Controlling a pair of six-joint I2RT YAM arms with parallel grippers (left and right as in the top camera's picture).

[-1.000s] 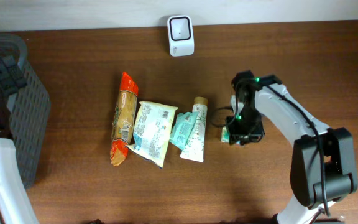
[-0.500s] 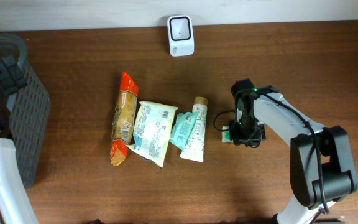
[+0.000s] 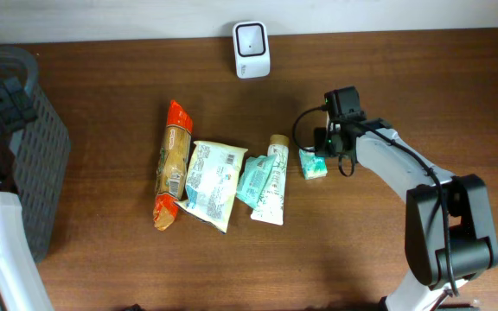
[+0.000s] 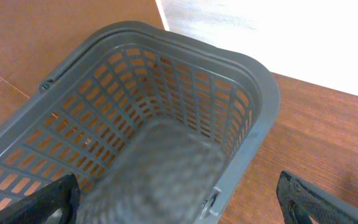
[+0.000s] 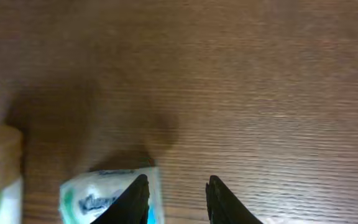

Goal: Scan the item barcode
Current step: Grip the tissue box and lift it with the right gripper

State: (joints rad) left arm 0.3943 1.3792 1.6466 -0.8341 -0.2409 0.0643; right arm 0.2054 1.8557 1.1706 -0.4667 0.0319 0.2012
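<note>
While the right claw (image 5: 176,202), slightly apart, grips nothing, a tissue pack (image 5: 101,196) lies just beside its fingertip; the left claw (image 4: 179,205) gapes wide.

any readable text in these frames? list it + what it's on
"Kle…": blue script on the small white-and-teal tissue pack, right wrist view; the rest is not legible.
Orange-ended biscuit pack, pale yellow-green pouch, teal sachet, white-and-green tube: printed, but too small to read.
White scanner and grey plastic basket: no text visible.
</note>
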